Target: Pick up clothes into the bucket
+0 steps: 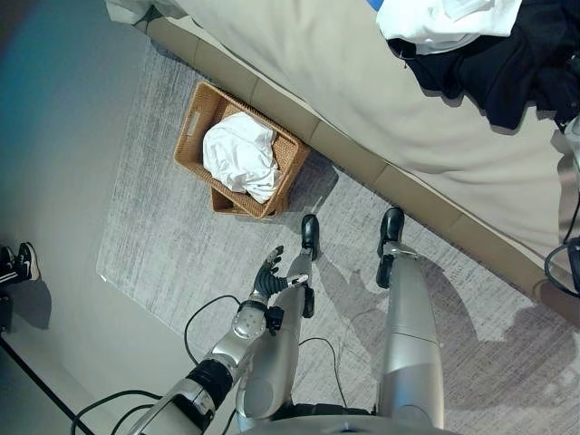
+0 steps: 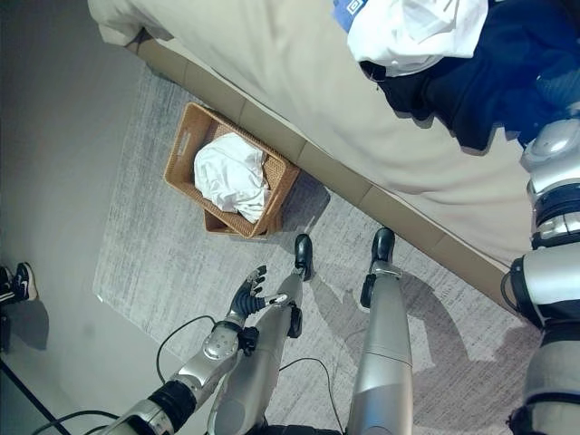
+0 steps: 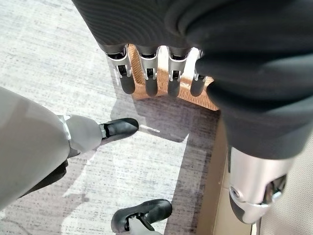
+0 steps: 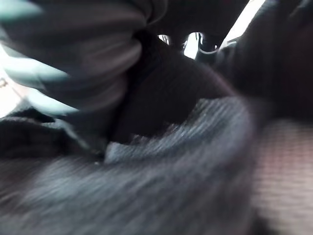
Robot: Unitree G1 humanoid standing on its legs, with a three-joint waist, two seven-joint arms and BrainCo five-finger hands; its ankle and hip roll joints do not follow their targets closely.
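A brown wicker basket (image 1: 193,116) stands on the rug by the bed's base, with a crumpled white garment (image 1: 240,154) inside it. On the bed, at the far right, lie a dark pile of clothes (image 1: 512,63) and a white garment (image 1: 444,23) on top of it. My left hand (image 1: 269,276) hangs low over the rug, short of the basket, with its fingers (image 3: 146,78) straight and nothing in them. My right arm (image 2: 553,208) reaches up to the dark pile. Dark cloth (image 4: 186,147) presses close against my right hand (image 4: 88,68), hiding its fingers.
The beige bed (image 1: 362,91) runs diagonally across the top, its padded base edge (image 1: 362,159) bordering the grey rug (image 1: 163,236). A person's shoes (image 1: 23,263) stand on the bare floor at the far left.
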